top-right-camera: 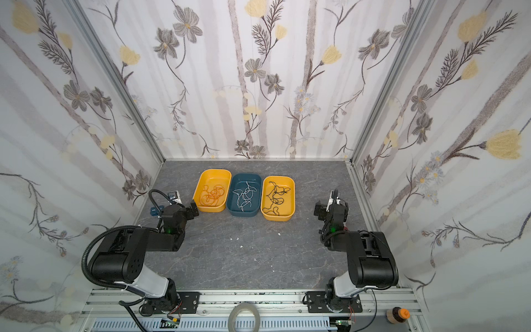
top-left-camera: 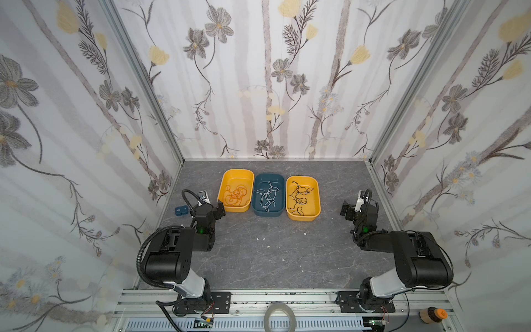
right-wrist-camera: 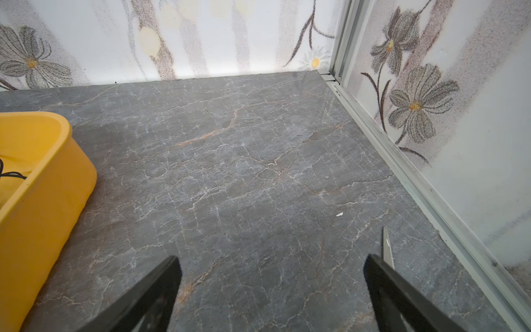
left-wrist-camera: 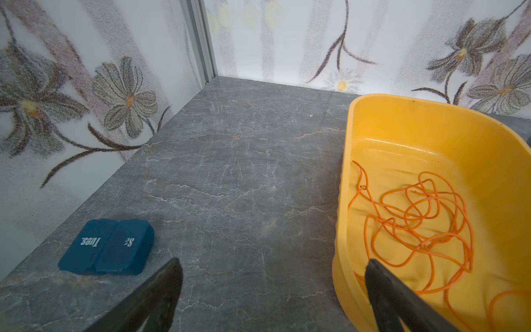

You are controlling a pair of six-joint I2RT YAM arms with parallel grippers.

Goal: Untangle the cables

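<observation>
Left gripper, right gripper: wide, empty. Thin orange string-like cables, seemingly tangled, at left's one o'clock: pinch a free end.

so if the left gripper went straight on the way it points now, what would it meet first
Probably bare table: the open left gripper aims between the blue pill box and the yellow tray, whose wall one jaw might clip.

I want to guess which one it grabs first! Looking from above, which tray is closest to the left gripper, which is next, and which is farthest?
1. Left yellow tray, just beside the left gripper.
2. Blue tray, in the middle.
3. Right yellow tray, at the far right end.
</observation>
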